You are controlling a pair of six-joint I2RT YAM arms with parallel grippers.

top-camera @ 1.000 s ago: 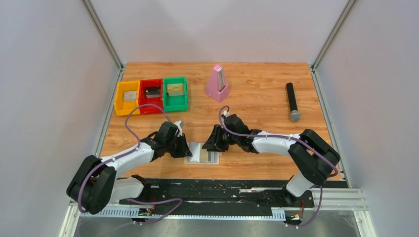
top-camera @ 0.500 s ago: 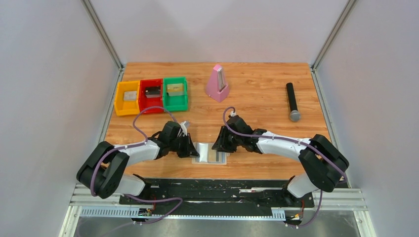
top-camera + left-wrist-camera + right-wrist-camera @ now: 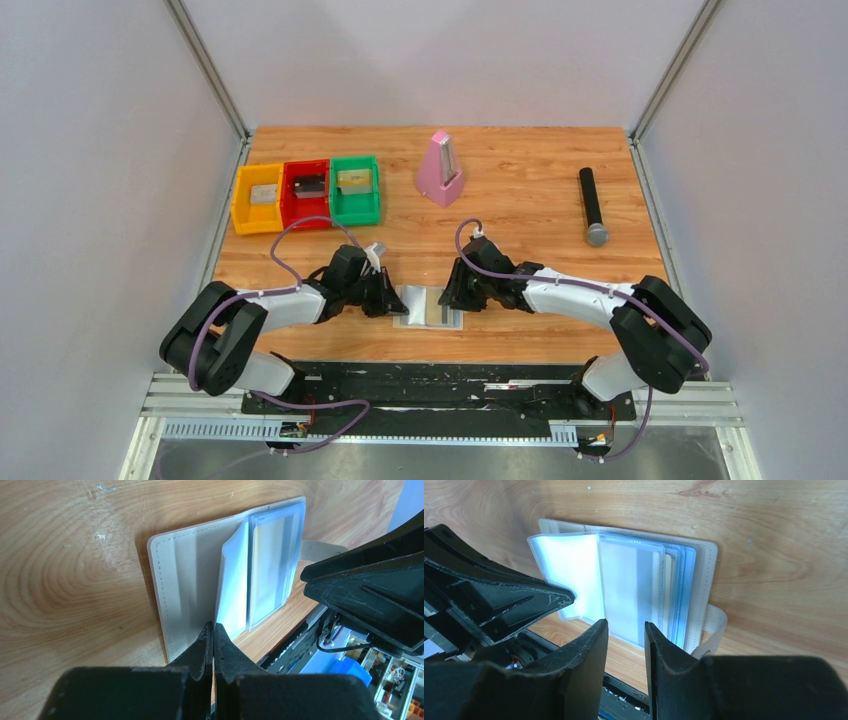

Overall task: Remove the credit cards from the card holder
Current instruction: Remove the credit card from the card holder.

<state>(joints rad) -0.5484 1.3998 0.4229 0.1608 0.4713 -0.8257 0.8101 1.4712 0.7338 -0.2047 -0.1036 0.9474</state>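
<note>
Card holder (image 3: 428,307) lies spread open on the wooden table (image 3: 520,190), near its front edge, between my two arms. My left gripper (image 3: 213,630) is pinched tight on the bottom corner of one clear leaf (image 3: 232,580) of the card holder (image 3: 185,575), and that leaf stands lifted off the cream cover while the other leaves lie flat beyond it. My right gripper (image 3: 626,627) hangs over the near edge of the stacked leaves with a narrow gap between its fingers and nothing in them; I cannot tell whether the tips touch the plastic. A card (image 3: 634,590) with a grey stripe shows through the top leaf just past those fingers, inside the card holder (image 3: 704,585).
</note>
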